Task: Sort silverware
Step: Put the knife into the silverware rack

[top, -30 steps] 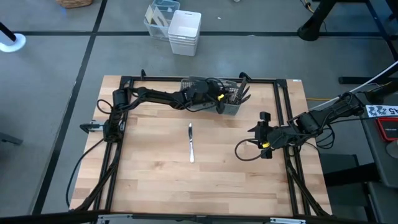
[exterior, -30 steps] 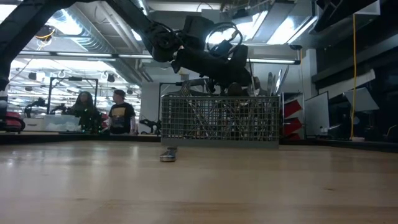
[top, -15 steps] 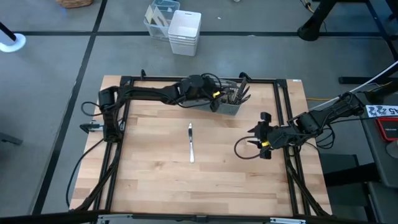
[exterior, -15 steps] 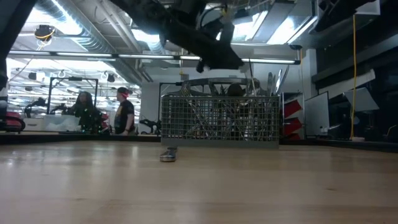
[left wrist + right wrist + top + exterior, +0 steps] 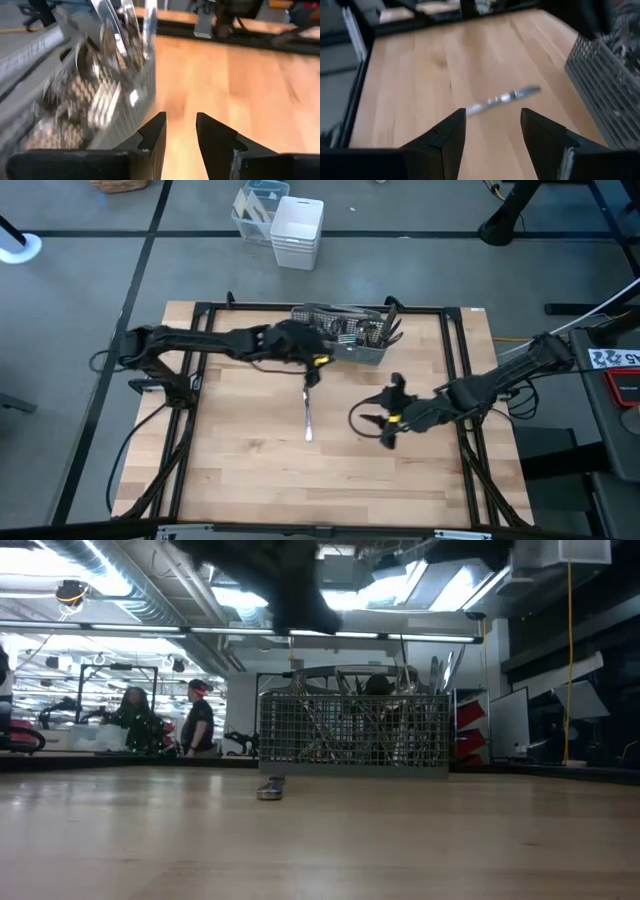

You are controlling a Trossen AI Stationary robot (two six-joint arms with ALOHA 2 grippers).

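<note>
From the left of the wooden table [image 5: 240,470], the left arm reaches across toward the middle. The left gripper [image 5: 313,376] hangs just beside the near wall of the grey mesh caddy [image 5: 366,352], over the far tip of a single knife [image 5: 308,408] lying loose on the bare wood. In the overhead view a slim bright piece seems to hang from this gripper, but the left wrist view shows only a narrow gap between its dark fingers [image 5: 151,137] with wood behind and nothing plainly between them — it grips nothing.

The knife is the piece the next move appears to turn on. Its long axis runs from the far edge of the table toward the near edge, close to the table's centre line. The left gripper is over its far end; the right gripper lies off to its side, near but not touching.

Further right, most of the silverware [image 5: 372,330] stands bunched upright in the caddy at the far edge of the table, handles and tines poking above the rim.

Rightmost, the right arm stretches in from the table's right edge. The right gripper [image 5: 387,425] is released, fingers about half open and empty — its wrist view looks straight at the knife, which lies crosswise to the fingers just ahead. Judging by position, either arm could reach it; the left is nearer
</note>
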